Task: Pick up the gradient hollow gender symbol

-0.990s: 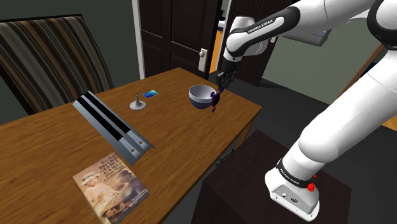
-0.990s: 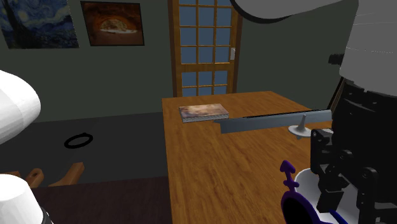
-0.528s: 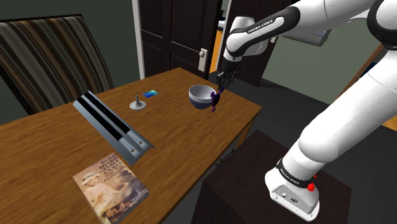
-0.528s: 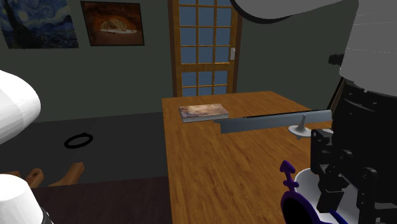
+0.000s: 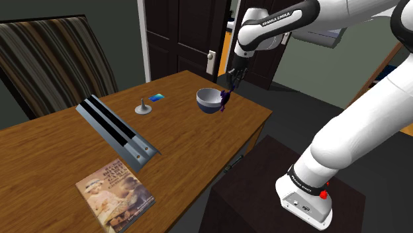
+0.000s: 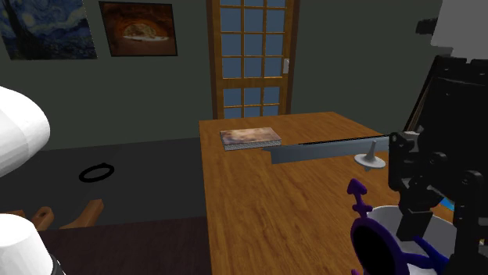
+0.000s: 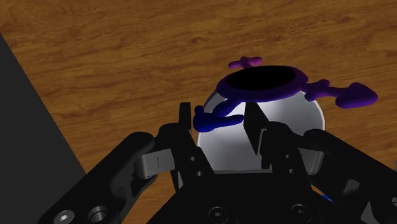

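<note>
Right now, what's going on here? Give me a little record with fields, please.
Arm: one white arm reaching over a wooden table
Gripper: shut on the symbol's stem
Held thing: purple-blue hollow symbol, up off the table
Beneath it: bowl
Also on the table: book, long grey tray
Task stage: symbol gripped and in the air
</note>
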